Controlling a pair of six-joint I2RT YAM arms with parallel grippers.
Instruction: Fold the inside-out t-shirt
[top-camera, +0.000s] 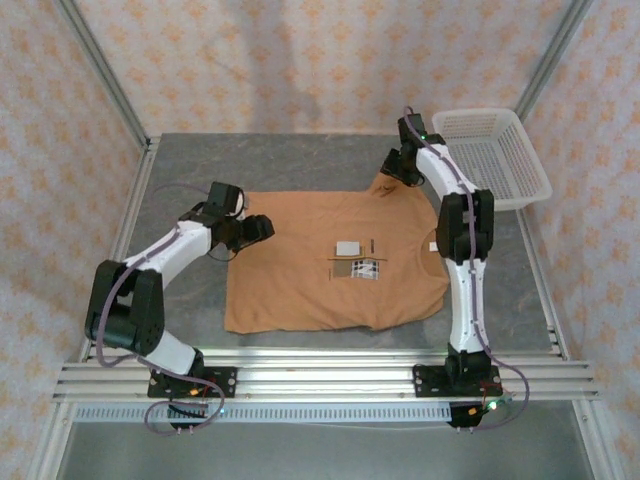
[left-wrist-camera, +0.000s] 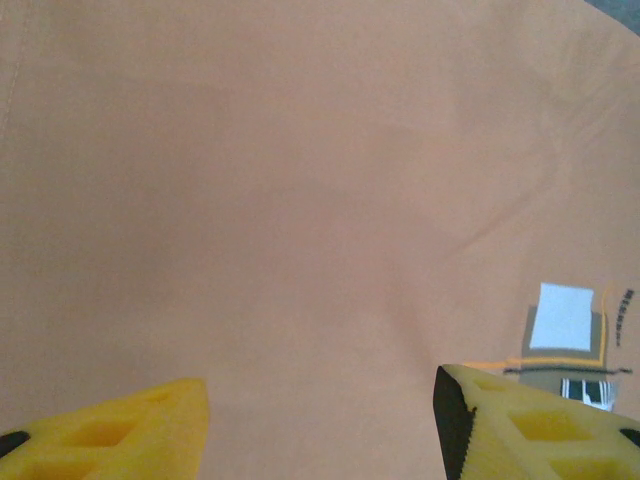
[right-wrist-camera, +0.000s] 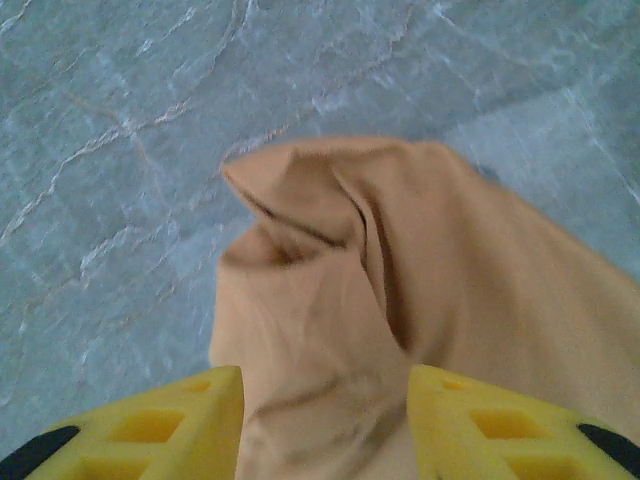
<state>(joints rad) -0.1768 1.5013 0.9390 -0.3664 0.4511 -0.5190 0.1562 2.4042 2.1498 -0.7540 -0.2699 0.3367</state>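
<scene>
The inside-out t-shirt (top-camera: 300, 285) lies spread flat on the grey table (top-camera: 190, 180), orange-tan, with a printed graphic near the middle. My left gripper (top-camera: 264, 228) hovers over the shirt's left edge. In the left wrist view it (left-wrist-camera: 320, 390) is open above smooth cloth (left-wrist-camera: 300, 200), with the graphic (left-wrist-camera: 562, 316) to the right. My right gripper (top-camera: 388, 172) is at the shirt's far right corner. Its yellow fingers (right-wrist-camera: 190, 415) stand apart on either side of a bunched-up sleeve (right-wrist-camera: 330, 250), so this gripper (right-wrist-camera: 325, 385) is open, and the cloth runs under both fingertips.
A white mesh basket (top-camera: 495, 155) stands at the back right, close behind the right arm. Bare grey table surrounds the shirt on the left, the far side and the right. An aluminium rail (top-camera: 320, 375) runs along the near edge.
</scene>
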